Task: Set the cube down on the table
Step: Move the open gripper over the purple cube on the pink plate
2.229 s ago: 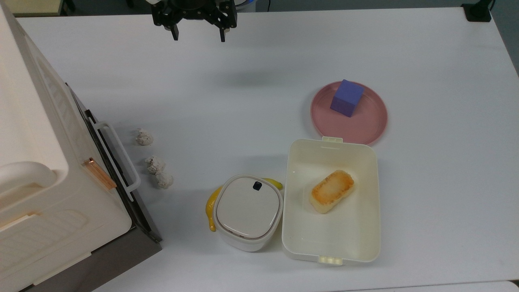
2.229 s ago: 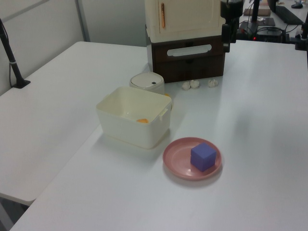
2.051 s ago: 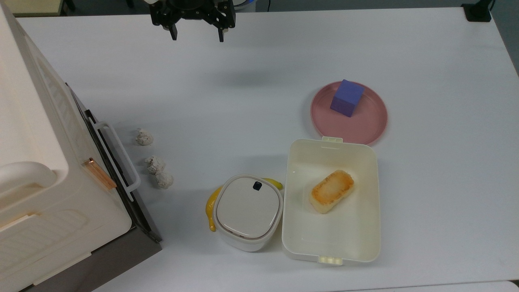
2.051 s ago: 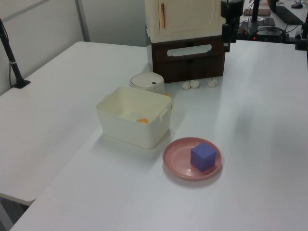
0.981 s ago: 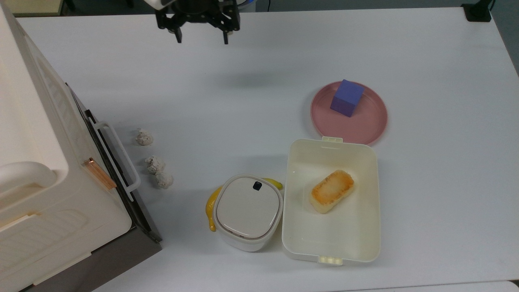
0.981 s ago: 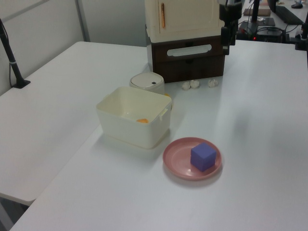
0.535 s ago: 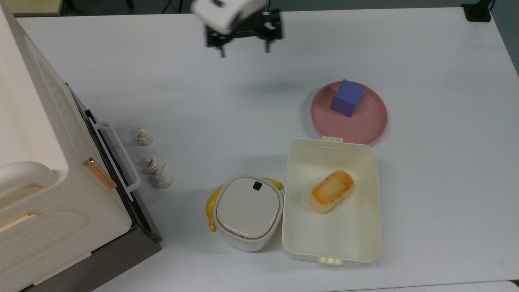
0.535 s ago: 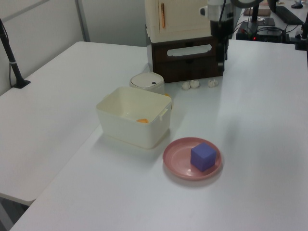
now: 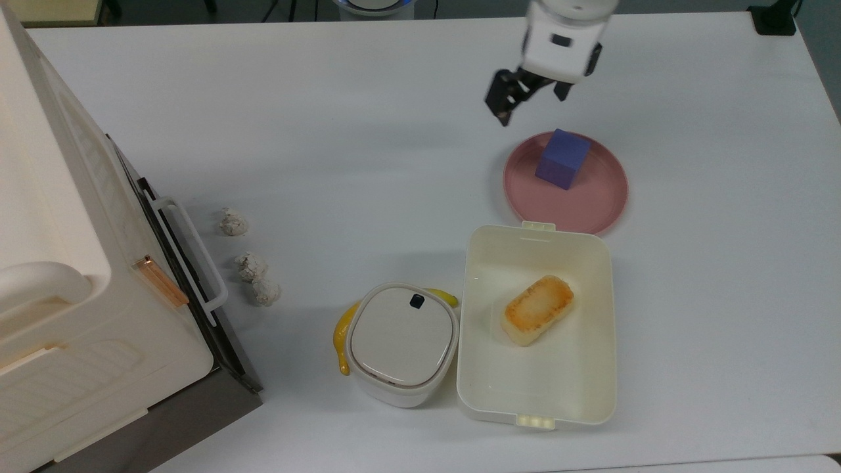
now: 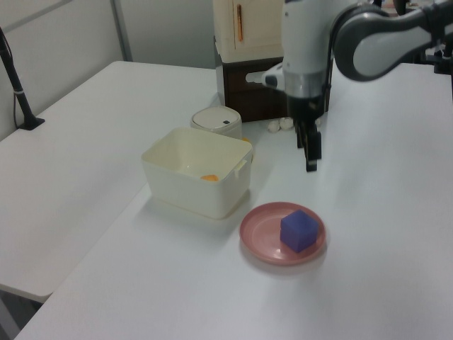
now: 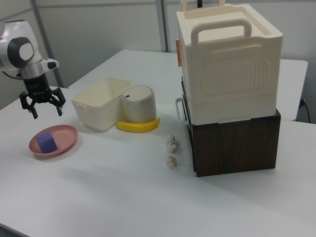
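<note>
Now, jaws: spread apart and empty, fingers pointing down.
Gripper: the gripper (image 11: 42, 106) hangs in the air above the table, near the edge of the pink plate away from the container, apart from the cube.
Cube: the blue-purple cube (image 9: 562, 158) sits on the pink plate (image 9: 591, 200), toward the rim nearest the gripper (image 9: 529, 100) in the top view.
Container: the cream rectangular container (image 9: 594, 387) stands open just beside the plate and holds a toasted bread piece (image 9: 538, 309).
Lidded pot: a small white lidded pot (image 9: 402, 343) touches the container's side, with a banana (image 9: 343, 338) tucked against it.
Table: the white table (image 9: 368, 164) also carries three small white lumps (image 9: 251, 266) near a cream cabinet (image 11: 229, 64) on a dark wooden base (image 11: 237, 143).
Arm: the white arm (image 10: 306, 49) comes down steeply, wrist vertical.
</note>
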